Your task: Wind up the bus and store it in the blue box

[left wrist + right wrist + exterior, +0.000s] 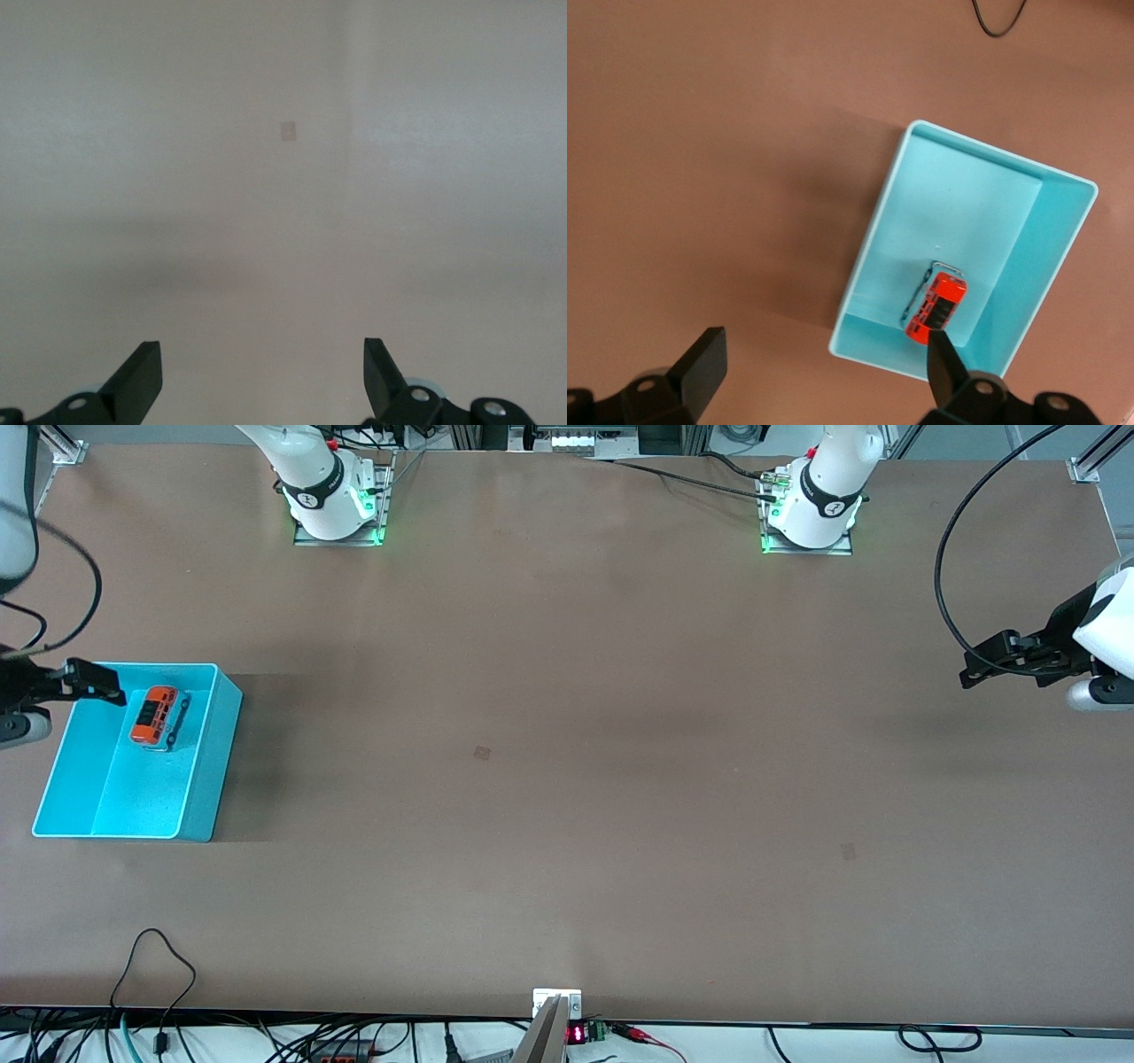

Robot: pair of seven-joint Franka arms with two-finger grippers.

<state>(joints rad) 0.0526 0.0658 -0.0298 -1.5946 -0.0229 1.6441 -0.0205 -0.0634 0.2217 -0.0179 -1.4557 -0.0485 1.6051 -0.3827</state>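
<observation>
The orange bus (pixel 155 716) lies roof up inside the blue box (pixel 213 755), near the end of the box that is farther from the front camera. The box stands at the right arm's end of the table. My right gripper (pixel 99 683) hovers open and empty over that end's rim, beside the bus. In the right wrist view the bus (pixel 937 307) shows in the box (pixel 879 212) next to one fingertip of the right gripper (pixel 824 341). My left gripper (pixel 979 664) waits open and empty over the left arm's end of the table. In the left wrist view the left gripper (pixel 262 354) has only bare table below it.
A black cable loop (pixel 159 957) lies on the table near the front edge. A small dark patch (pixel 482 752) marks the table's middle and another (pixel 848 851) lies toward the left arm's end. The bases of two other arms stand along the back edge.
</observation>
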